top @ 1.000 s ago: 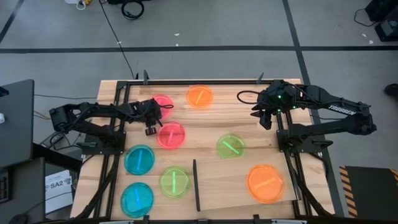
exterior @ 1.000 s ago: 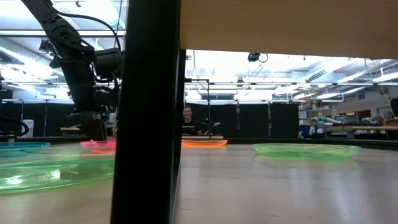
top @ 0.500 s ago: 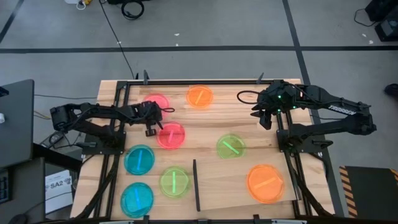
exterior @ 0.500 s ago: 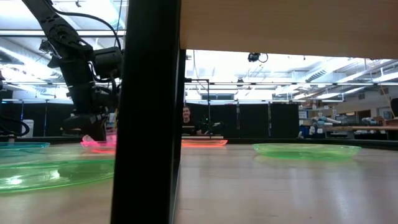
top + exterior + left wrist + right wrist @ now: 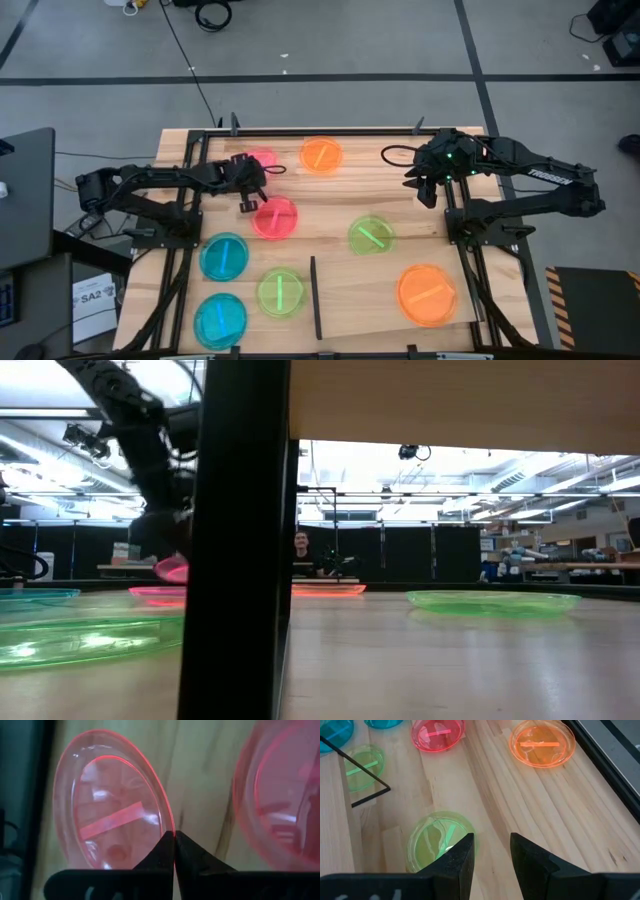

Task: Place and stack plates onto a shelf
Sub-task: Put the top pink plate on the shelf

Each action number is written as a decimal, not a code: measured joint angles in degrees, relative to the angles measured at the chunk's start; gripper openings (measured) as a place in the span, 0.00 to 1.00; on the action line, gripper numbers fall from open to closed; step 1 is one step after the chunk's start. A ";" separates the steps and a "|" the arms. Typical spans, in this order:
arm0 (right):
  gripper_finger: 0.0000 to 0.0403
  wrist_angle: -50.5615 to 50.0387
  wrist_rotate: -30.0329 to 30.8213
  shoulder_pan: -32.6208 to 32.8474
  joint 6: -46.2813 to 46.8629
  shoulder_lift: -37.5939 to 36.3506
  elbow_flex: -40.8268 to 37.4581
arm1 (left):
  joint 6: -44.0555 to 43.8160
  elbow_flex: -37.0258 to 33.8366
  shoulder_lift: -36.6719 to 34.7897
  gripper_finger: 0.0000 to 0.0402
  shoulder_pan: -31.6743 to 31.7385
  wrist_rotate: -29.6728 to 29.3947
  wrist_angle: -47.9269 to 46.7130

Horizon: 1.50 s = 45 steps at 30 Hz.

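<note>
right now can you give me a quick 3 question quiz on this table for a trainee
1. True or false: the left gripper is shut on the rim of a pink plate.
2. Which plate lies on the shelf? A) orange plate B) blue C) pink
3. Fill in: the right gripper hangs open above a ____ plate.

Key:
1. True. In the left wrist view the fingers meet on the plate's edge.
2. A. The large orange plate sits on the pale board right of the black strip.
3. Green. It shows just past the open fingers in the right wrist view.
</note>
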 joint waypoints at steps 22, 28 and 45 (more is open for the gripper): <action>0.33 0.02 0.00 0.00 0.07 0.00 0.00 | -0.92 31.36 -0.08 0.01 -20.64 0.15 -9.60; 0.33 0.02 0.01 0.00 -0.01 0.02 0.00 | -1.13 35.17 0.07 0.01 -28.91 0.17 -6.07; 0.33 0.07 0.02 0.00 -0.04 0.02 0.00 | -0.64 35.39 11.57 0.01 -43.24 2.65 16.21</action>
